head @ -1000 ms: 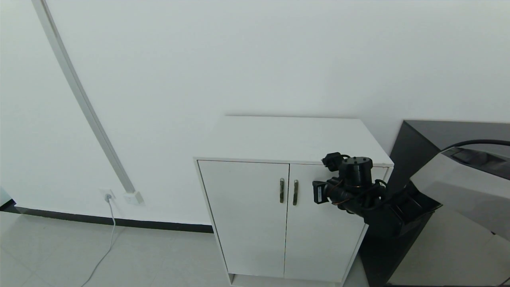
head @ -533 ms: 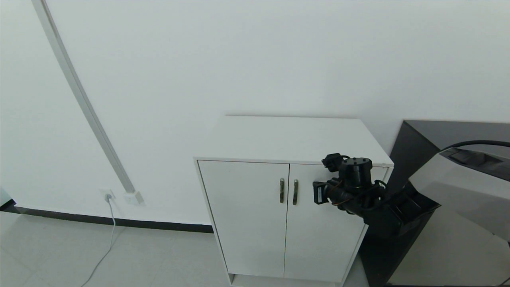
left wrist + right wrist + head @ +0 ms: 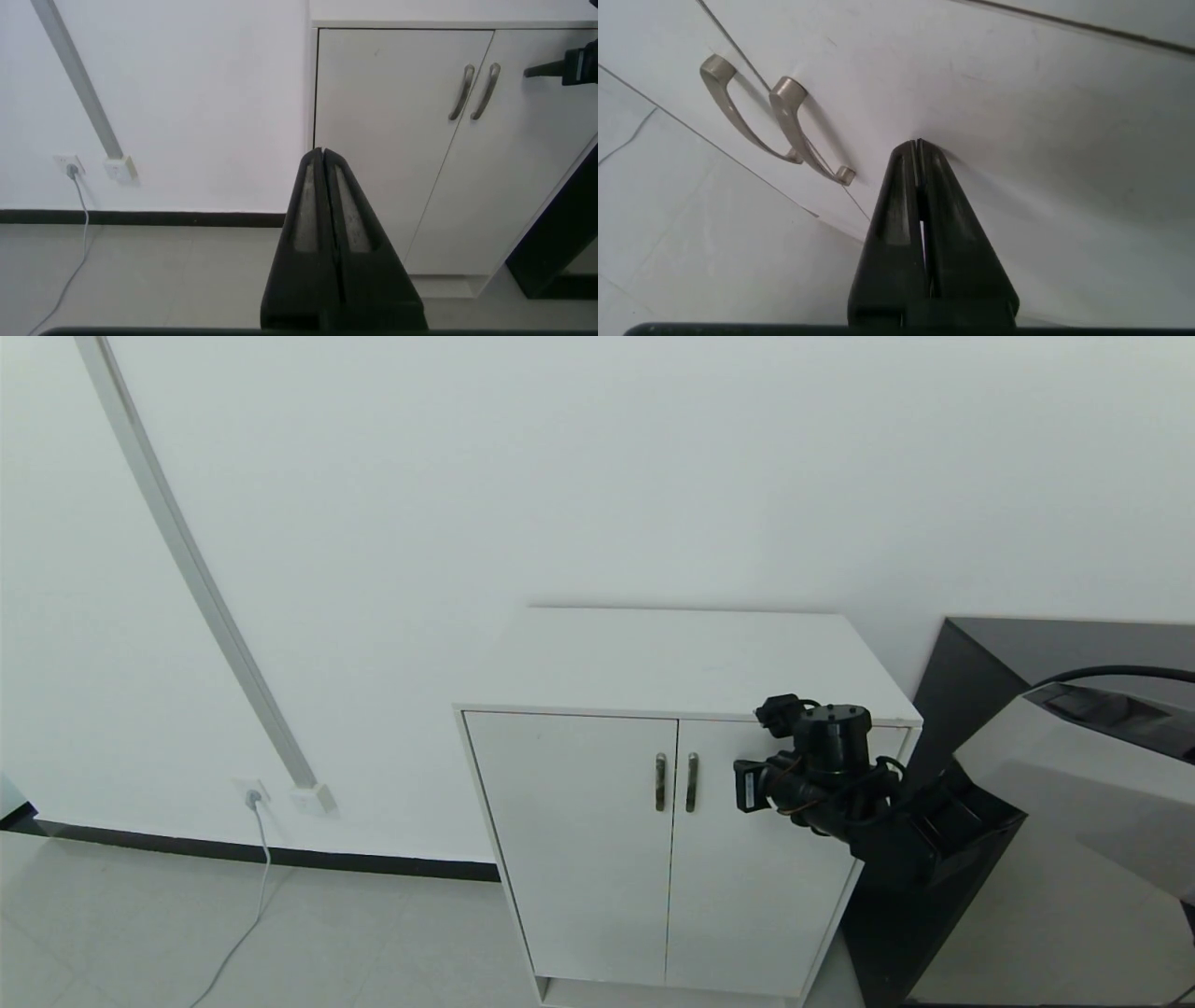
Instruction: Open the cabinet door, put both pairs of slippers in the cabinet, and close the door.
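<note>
Cabinet [image 3: 681, 658] doors shut, right pincer [image 3: 920, 149] closed near handles [image 3: 692, 786]

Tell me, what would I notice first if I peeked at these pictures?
The white cabinet against the wall, closed, with two metal handles side by side in the middle. The black right gripper, shut, points at the right door beside those handles. A grey strip slants down the wall on the cabinet's left.

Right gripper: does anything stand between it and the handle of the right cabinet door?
Nothing visible does. The shut right gripper points at the bare face of the right door, and the handle is just beside it, untouched.
</note>
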Controlling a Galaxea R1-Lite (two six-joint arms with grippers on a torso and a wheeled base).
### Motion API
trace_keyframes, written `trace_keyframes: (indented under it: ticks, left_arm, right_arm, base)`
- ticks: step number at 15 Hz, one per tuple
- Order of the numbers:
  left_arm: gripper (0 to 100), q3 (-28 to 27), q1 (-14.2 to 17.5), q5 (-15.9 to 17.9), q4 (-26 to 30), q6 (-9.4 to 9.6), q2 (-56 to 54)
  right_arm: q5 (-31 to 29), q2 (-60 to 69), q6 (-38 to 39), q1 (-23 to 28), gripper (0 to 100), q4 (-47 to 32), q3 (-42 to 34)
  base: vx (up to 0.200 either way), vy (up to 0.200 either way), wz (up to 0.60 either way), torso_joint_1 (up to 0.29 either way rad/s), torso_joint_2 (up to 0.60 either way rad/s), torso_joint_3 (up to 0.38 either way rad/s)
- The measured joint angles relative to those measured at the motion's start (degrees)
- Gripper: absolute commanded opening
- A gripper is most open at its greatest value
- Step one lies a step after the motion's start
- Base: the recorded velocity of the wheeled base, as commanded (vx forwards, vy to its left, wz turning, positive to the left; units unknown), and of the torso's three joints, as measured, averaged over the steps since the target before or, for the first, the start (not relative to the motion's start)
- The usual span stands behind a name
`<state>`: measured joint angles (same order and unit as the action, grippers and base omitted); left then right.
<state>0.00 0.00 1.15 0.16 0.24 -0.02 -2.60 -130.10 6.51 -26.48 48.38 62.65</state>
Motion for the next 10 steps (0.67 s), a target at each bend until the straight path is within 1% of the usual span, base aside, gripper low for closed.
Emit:
trace_keyframes:
  ticks: [6,8,10]
  left_arm:
    - [0,0.0,0.0,0.0,0.02,0.02,0.0]
    - [0,0.0,0.0,-0.02,0.02,0.07,0.0]
    - [0,0.0,0.0,-0.02,0.0,0.09,0.0]
  right_arm:
    - [-0.07,0.3,-0.02,0.16,0,0.3,-0.46]
    - [-0.09,1.93,0.02,-0.06,0,0.37,-2.17]
    - [-0.07,5.73,0.06,-0.39,0,0.9,-6.31]
  base:
    - [0.0,0.0,0.0,0.0,0.0,0.0]
    - [0.0,0.0,0.0,0.0,0.0,0.0]
    - [0.0,0.0,0.0,0.0,0.0,0.0]
